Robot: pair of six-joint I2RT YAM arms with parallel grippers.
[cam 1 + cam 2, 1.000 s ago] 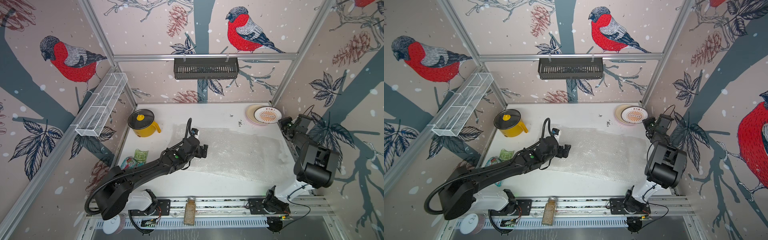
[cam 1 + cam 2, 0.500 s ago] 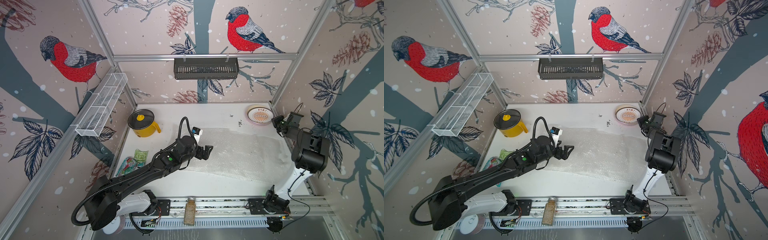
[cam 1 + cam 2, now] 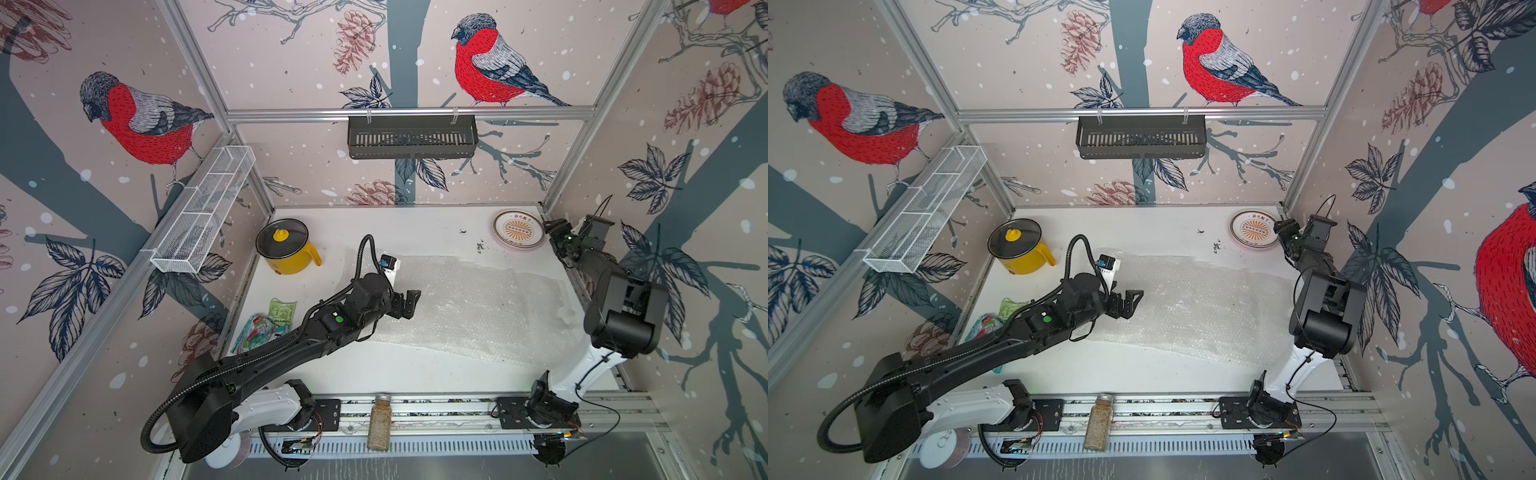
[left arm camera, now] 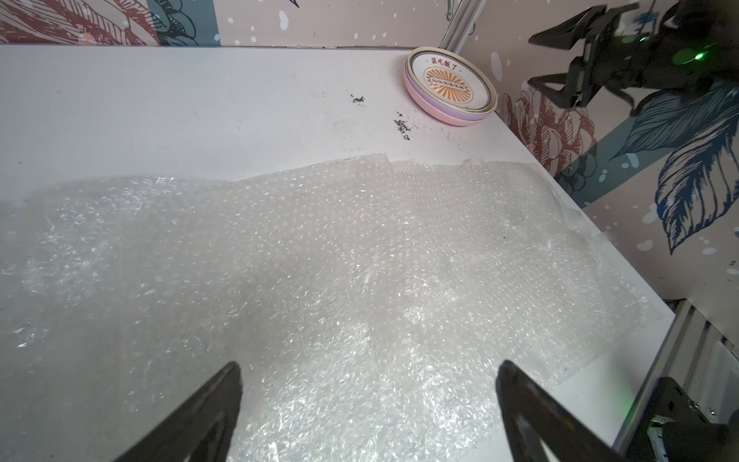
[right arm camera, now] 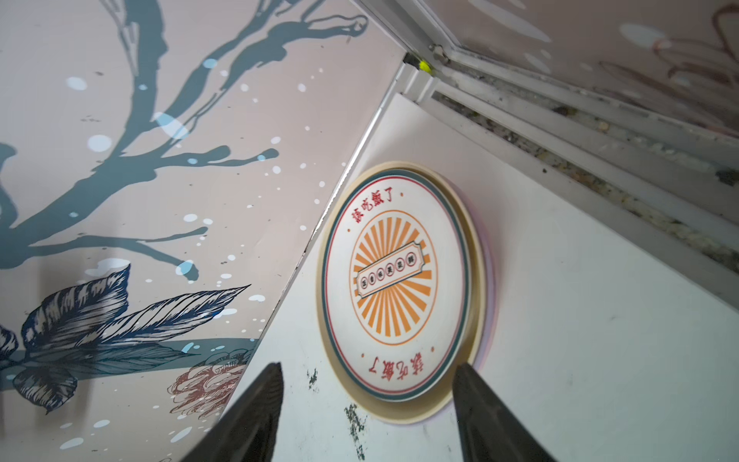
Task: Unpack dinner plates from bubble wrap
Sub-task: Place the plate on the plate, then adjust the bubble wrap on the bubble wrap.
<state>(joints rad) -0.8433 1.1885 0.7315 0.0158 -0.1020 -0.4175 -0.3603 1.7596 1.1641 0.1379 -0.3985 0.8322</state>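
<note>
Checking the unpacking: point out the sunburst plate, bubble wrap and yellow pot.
sunburst plate [image 5: 394,280], right wrist view, printed centre.
bubble wrap [image 4: 340,260], left wrist view, sheet's middle.
yellow pot [image 3: 291,264], in a top view, body wall.

Bullfinch-printed walls [image 3: 307,166] enclose a white tabletop [image 3: 415,232].

Both arms [image 3: 266,365] are black on white bases [image 3: 270,409], with ribbed hose [image 3: 145,430], green lights [image 3: 339,319], tapered fingers [image 4: 208,412].
</note>
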